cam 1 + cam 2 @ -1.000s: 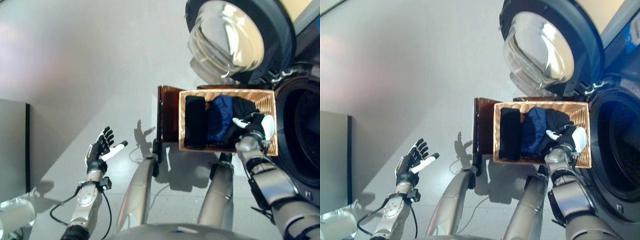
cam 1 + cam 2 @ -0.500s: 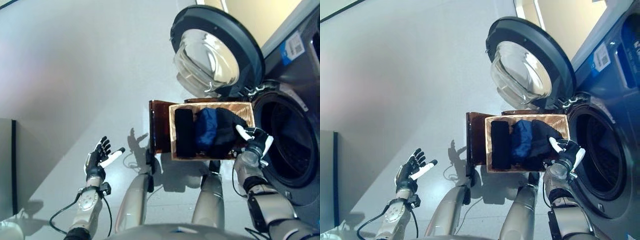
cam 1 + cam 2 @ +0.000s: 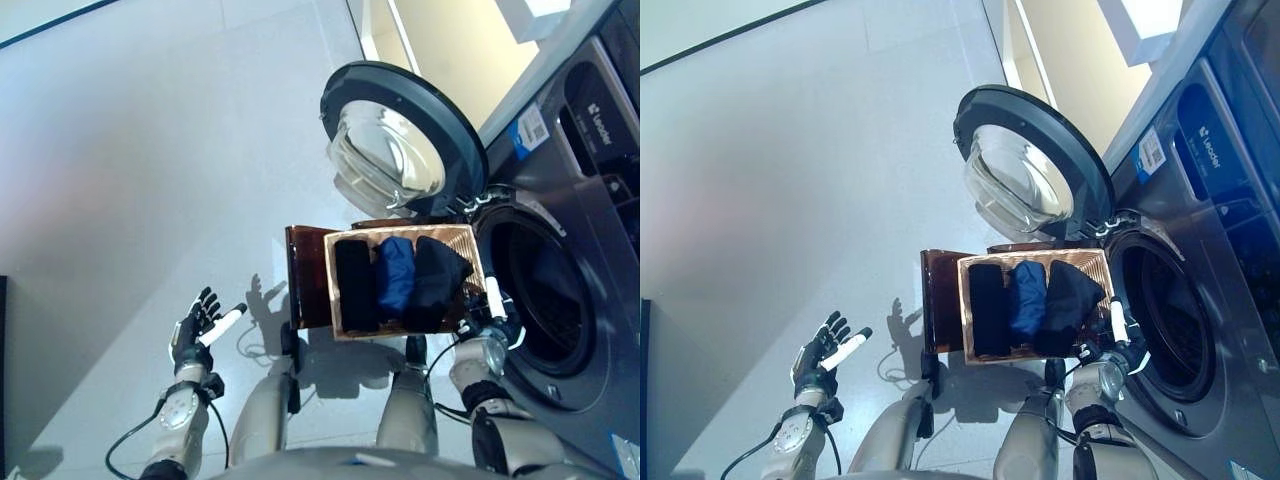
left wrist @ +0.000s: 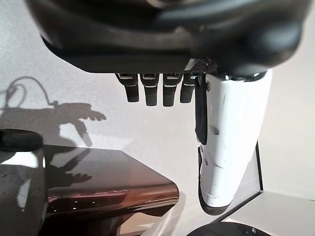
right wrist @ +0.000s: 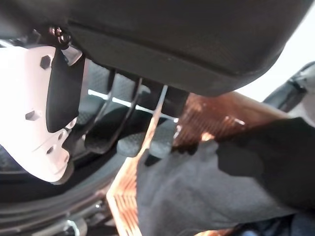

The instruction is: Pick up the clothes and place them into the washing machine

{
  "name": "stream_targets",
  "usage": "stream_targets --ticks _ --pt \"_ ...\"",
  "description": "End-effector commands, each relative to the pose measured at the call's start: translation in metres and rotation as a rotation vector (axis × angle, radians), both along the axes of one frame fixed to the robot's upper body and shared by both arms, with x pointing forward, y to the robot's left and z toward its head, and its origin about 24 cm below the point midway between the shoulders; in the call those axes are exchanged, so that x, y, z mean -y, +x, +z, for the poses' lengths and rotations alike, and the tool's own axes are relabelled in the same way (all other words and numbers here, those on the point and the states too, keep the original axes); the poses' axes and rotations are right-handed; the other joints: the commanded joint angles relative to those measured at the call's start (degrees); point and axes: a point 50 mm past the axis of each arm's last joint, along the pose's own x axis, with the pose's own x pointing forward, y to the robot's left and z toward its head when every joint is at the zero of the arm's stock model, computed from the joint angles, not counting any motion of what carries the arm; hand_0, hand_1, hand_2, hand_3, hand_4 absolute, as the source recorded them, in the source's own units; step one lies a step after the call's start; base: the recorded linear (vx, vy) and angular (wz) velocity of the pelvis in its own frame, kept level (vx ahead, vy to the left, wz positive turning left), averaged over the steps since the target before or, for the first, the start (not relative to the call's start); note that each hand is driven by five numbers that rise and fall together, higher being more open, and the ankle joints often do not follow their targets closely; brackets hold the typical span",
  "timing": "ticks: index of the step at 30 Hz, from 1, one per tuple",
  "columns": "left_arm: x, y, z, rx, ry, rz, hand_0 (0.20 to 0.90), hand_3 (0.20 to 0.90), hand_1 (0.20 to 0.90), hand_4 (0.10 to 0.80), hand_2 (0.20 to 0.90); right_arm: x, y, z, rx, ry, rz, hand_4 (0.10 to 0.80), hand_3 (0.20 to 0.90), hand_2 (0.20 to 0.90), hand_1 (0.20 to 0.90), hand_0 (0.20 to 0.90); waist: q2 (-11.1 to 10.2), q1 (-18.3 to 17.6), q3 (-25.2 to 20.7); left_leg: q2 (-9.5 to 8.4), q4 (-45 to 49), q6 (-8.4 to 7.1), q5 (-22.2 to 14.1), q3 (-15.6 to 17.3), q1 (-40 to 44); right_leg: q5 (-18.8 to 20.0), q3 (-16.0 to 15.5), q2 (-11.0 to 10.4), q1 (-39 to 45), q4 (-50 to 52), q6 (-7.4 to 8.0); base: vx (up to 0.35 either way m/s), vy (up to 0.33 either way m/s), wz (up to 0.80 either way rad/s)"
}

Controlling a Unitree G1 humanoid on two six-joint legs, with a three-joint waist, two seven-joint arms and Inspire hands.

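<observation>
**Basket of clothes sits by the open washer; right hand at its right edge**

The wicker basket (image 3: 455, 240) rests on a dark brown stand (image 3: 305, 275), right next to the washing machine (image 3: 590, 230). The washer's round door (image 3: 400, 140) is swung wide open, on the far side of the basket. The dark drum hole (image 3: 535, 295) is just right of the basket.

3 pieces of clothes lie side by side in the basket. A black roll (image 3: 355, 285) is on the left, a blue piece (image 3: 395, 275) in the middle & a black piece (image 3: 435, 280) on the right. All 3 are in the basket, none in the washer.

The right hand (image 3: 492, 318) is at the basket's near right corner, between the basket & the drum hole. Its white thumb sticks up. In the right wrist view the fingers (image 5: 129, 142) reach to the basket's woven rim, next to the black cloth (image 5: 197, 182). Can't tell if they hold the cloth or the rim.

The left hand (image 3: 200, 325) is out over the grey floor (image 3: 150, 150), well left of the basket. It's loose, fingers spread, white thumb out, holding nothing. In the left wrist view its fingers (image 4: 155, 91) hang straight, with the brown stand (image 4: 93, 189) past them.
</observation>
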Motion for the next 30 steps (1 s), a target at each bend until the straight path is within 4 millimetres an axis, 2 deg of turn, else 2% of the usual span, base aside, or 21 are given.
stream_targets --ticks 1,2,7,11,20,30 --pt "-0.026 0.009 0.019 0.109 0.071 0.071 0.9 0.9 0.9 0.8 0.9 0.017 0.016 0.04 -0.019 -0.394 0.155 0.8 0.9 0.9 0.9 0.9 -0.7 0.7 -0.7 1.28 0.2 -3.06 -1.8 -1.7 1.6 9.4 -0.9 -0.4 -0.9 -4.2 -2.88 -0.023 -0.033 -0.01" --pt "-0.027 0.011 0.021 0.116 0.084 0.065 0.9 0.9 0.9 0.8 0.9 0.015 0.022 0.043 -0.07 -0.484 0.221 0.8 0.9 0.9 0.9 0.9 -0.8 0.8 -0.5 1.25 0.4 -3.02 -1.8 -1.7 1.4 9.3 -0.9 -0.4 -1.1 -4.2 -2.9 0.0 0.0 0.0" --pt "-0.031 0.013 0.024 0.125 0.132 0.062 0.9 0.9 0.9 0.8 0.9 0.014 0.035 0.058 -0.224 -0.803 0.308 0.8 0.9 0.9 0.9 0.9 -0.6 1.3 -0.1 1.14 1.2 -2.92 -1.7 -1.8 0.2 9.4 -0.9 -0.3 -1.8 -4.1 -2.94 -0.006 -0.005 0.0" --pt "-0.033 0.012 0.025 0.12 0.153 0.07 0.9 0.9 0.9 0.8 0.9 0.017 0.042 0.061 -0.328 -0.919 0.317 0.8 0.9 0.9 0.9 0.9 -0.5 2.0 0.0 0.89 2.2 -2.83 -1.8 -2.1 -1.2 9.3 -1.1 -0.4 -2.1 -3.9 -2.99 -0.003 -0.007 0.02" --pt "-0.033 0.011 0.027 0.119 0.151 0.054 0.9 0.9 0.9 0.8 0.9 0.014 0.058 0.065 -0.427 -1.006 0.352 0.8 0.9 0.9 0.9 0.9 -0.3 2.9 0.9 0.28 4.6 -2.71 -2.6 -2.2 -3.6 9.1 -1.0 -0.5 -3.5 -2.7 -3.28 -0.01 0.005 0.05" --pt "-0.033 0.015 0.036 0.167 0.162 0.046 0.9 0.9 0.9 0.8 0.9 0.003 0.074 0.075 -0.413 -1.029 0.355 0.8 0.9 0.9 0.9 0.9 0.2 3.3 3.0 -0.31 9.8 -2.25 -4.9 -1.8 -7.7 8.4 0.3 -0.6 -6.9 0.4 -3.75 -0.019 0.021 0.04"
